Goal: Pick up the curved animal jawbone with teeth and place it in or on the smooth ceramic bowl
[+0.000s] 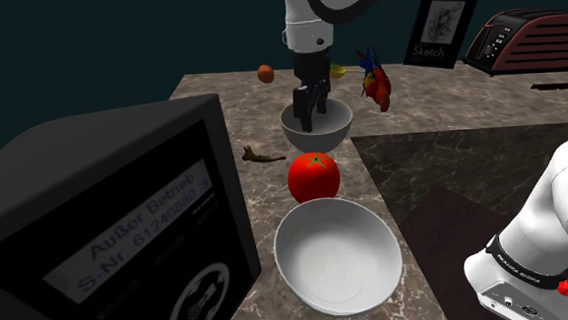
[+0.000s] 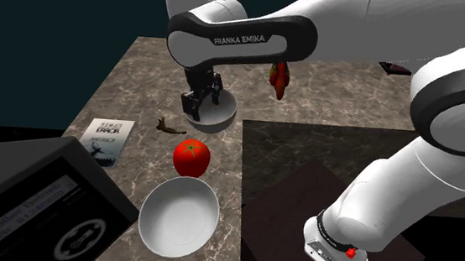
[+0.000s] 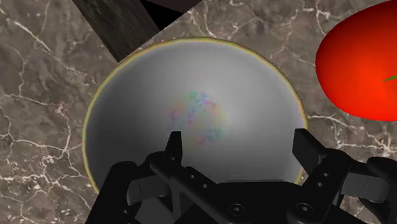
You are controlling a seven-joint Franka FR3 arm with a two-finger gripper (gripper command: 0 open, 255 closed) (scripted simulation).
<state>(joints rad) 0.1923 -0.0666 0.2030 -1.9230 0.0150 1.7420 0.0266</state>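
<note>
- The black two-finger pincer (image 3: 242, 149) hangs pointing down over a small, smooth grey-white bowl with a yellowish rim (image 3: 95, 114). Its fingers (image 3: 175, 147) stand wide apart with nothing between them, and the bowl's bare inside shows in the gap.
- In the shoulder view the pincer (image 1: 309, 109) sits at the mouth of that bowl (image 1: 342, 130). Whether the fingertips dip below the rim cannot be told.
- The small, curved brown jawbone (image 1: 262, 156) lies flat on the brown marble worktop (image 1: 220, 88), apart from the bowl. It is to the shoulder view's left of the pincer and a little nearer, toward the big black box with a dial (image 1: 98, 241).
- In the second exterior view the jawbone (image 2: 169, 129) lies to that view's left of the pincer (image 2: 199, 106), between the bowl (image 2: 222, 116) and a flat printed booklet (image 2: 108, 138).
- A round red tomato (image 1: 312, 175) stands just near of the small bowl, with a larger plain white bowl (image 1: 339, 280) nearer still.
- The jawbone is too small for its teeth to be made out.
- The black box is cut off by the picture's edges, and the tomato (image 3: 359, 63) by the wrist view's edge.
</note>
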